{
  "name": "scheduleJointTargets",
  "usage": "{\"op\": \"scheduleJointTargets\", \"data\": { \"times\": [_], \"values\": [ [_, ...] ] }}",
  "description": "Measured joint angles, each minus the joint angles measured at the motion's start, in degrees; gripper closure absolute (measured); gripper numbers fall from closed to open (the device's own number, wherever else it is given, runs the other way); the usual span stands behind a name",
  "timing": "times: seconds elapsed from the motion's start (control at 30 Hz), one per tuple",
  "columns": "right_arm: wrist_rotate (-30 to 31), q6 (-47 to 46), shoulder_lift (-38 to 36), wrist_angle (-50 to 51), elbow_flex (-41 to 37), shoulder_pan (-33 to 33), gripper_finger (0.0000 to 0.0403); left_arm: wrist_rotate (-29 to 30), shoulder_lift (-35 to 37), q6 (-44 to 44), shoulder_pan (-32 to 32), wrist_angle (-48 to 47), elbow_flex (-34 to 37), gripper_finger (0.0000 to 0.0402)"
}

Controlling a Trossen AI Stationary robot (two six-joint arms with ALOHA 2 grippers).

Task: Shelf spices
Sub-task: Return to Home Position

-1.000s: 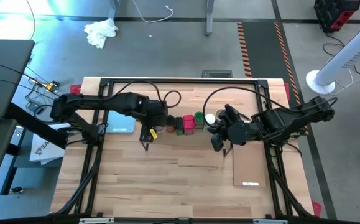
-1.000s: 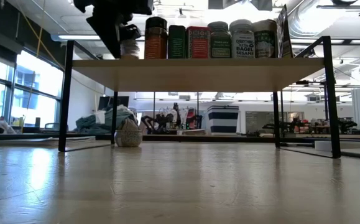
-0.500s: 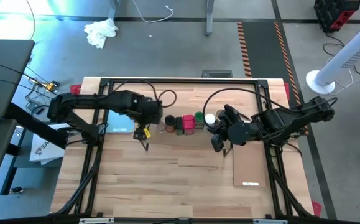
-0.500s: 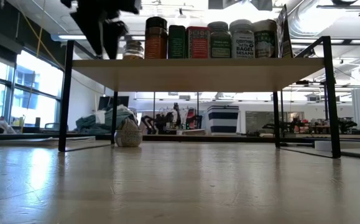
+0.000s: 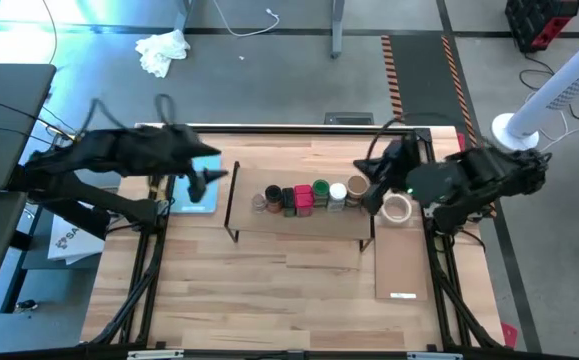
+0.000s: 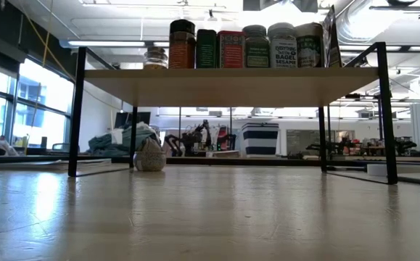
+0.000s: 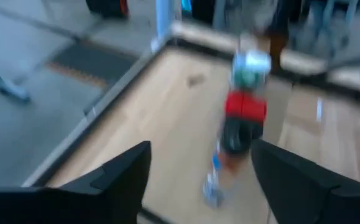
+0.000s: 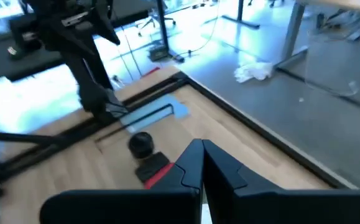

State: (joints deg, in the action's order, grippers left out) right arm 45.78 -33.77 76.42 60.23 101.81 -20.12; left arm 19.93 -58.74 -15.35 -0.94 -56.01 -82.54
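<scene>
Round lidded spices [image 5: 302, 197] line the pale wooden shelf [image 5: 299, 222]; left tool [image 7: 198, 162] beside it gapes empty, right tool [image 8: 203, 146] pinched closed, empty.

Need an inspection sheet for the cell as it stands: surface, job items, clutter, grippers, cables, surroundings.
Surface: wooden table, no spills seen.
Job's things: spice jars upright in one row on the shelf; none seen on the table.
Clutter: white tape ring beside the shelf's right end; flat board in front of the ring; light-blue pad left of the shelf.
Grippers: left gripper open, over the pad; right gripper fingers shut, near the shelf's right end.
Cables: yellow cable off the table's left side; white cable on the floor.
Surroundings: white rag and hazard tape on the floor.
</scene>
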Motion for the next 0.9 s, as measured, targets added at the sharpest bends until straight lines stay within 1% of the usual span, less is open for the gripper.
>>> {"op": "scheduleJointTargets", "data": {
  "times": [0.07, 0.13, 0.2, 0.23, 0.3, 0.33, 0.4, 0.5, 0.6, 0.73, 0.83, 0.9],
  "values": [
    [-1.57, -0.94, -0.09, 0.78, 2.02, 0.00, 0.0403, 2.99, 2.01, -0.36, -1.19, 2.67, 0.00, 0.0158],
    [-4.51, -0.71, -0.05, 1.83, 3.28, -0.04, 0.0403, 4.43, 3.44, -0.50, -2.04, 4.50, 0.00, 0.0205],
    [-6.40, -3.64, 0.06, 5.46, 4.35, -0.13, 0.0403, 4.59, 4.50, 0.16, -2.54, 5.35, 0.00, 0.0264],
    [-6.93, -5.91, 0.01, 8.07, 4.87, -0.35, 0.0403, 4.36, 5.00, 0.68, -2.76, 5.42, 0.01, 0.0300],
    [-6.56, -10.84, -0.63, 14.41, 5.42, -1.62, 0.0403, 4.18, 6.09, 2.01, -3.21, 4.42, 0.05, 0.0368],
    [-4.93, -13.85, -1.24, 17.54, 5.42, -2.68, 0.0403, 4.63, 6.74, 2.12, -3.45, 3.64, 0.14, 0.0384],
    [0.32, -19.86, -2.76, 21.53, 4.98, -5.63, 0.0403, 6.24, 8.51, 1.98, -3.77, 3.31, 1.36, 0.0387],
    [7.65, -25.36, -4.93, 25.10, 4.93, -9.92, 0.0403, 6.24, 13.09, 2.41, -3.72, 6.00, 6.78, 0.0398],
    [11.72, -26.22, -6.48, 25.36, 4.93, -12.30, 0.0403, 4.73, 18.80, 2.45, -3.72, 15.31, 15.76, 0.0399],
    [12.59, -24.20, -7.88, 25.67, 4.89, -13.34, 0.0403, 2.58, 24.68, 0.56, -3.57, 32.33, 29.34, 0.0401],
    [11.14, -22.60, -9.99, 26.78, 4.85, -13.82, 0.0403, 4.18, 26.60, -2.36, -3.57, 38.93, 35.81, 0.0401],
    [10.70, -22.48, -12.46, 27.04, 4.03, -14.64, 0.0403, 6.16, 27.15, -4.26, -3.57, 39.88, 37.85, 0.0401]
  ]
}}
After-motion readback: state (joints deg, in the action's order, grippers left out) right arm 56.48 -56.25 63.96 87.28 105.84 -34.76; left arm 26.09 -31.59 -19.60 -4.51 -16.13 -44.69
